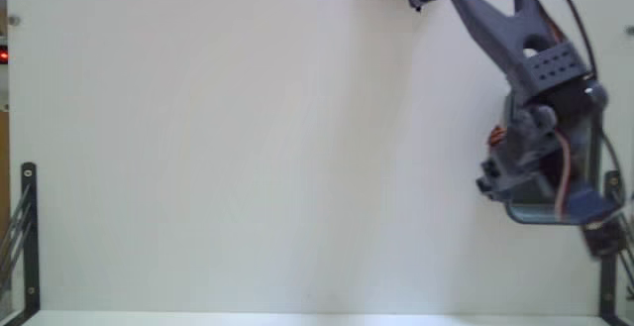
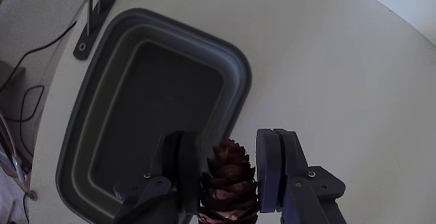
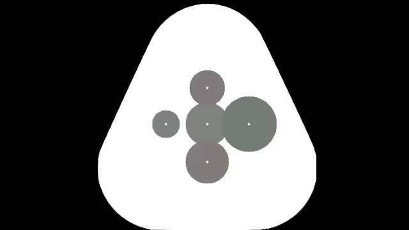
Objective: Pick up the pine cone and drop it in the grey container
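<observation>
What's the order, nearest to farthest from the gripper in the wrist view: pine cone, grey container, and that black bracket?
1. Pine cone: between the fingers of the gripper.
2. Grey container: just past the fingertips, to the left.
3. Black bracket: beyond the container, top left.

Hobby bench or lab: white table (image 1: 248, 148), metal brackets (image 1: 28, 237), loose cables (image 2: 27, 81).

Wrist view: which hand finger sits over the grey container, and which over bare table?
The left finger overlaps the grey container; the right finger is over white table. The pine cone is clamped between them in the hand.
</observation>
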`<move>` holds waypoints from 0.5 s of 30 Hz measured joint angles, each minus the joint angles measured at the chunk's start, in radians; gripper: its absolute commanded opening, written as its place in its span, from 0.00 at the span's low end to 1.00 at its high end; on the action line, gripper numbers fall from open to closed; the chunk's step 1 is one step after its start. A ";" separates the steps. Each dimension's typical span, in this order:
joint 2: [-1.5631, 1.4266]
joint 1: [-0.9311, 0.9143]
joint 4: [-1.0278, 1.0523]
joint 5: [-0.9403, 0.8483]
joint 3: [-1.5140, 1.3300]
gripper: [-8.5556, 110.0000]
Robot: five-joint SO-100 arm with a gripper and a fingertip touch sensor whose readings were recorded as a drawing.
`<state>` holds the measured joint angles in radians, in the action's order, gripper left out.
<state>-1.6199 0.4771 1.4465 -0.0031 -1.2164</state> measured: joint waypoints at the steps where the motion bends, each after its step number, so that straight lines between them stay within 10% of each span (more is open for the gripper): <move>1: 0.002 0.011 0.000 0.000 0.000 0.45; 15: 0.017 0.137 0.000 0.000 0.018 0.45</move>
<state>-1.6030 0.6136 1.4465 -0.0031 -1.1980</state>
